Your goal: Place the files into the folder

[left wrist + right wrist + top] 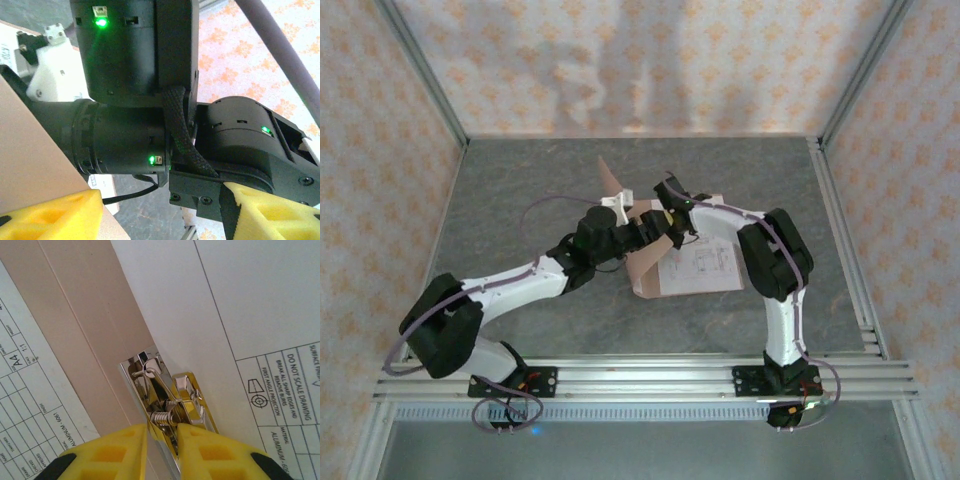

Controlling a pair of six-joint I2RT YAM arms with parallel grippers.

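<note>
Right tool clamps clip on folder | files either side | left tool jaws apart

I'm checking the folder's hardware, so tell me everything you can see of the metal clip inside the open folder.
The metal clip looks like shiny chrome: a flat plate carrying a coil spring and a bent wire lever. It lies on the salmon inside of the folder, near the crease, between a table sheet and a drawing sheet whose edge meets it. The right gripper is closed on its near end, a yellow finger either side of the spring.
</note>
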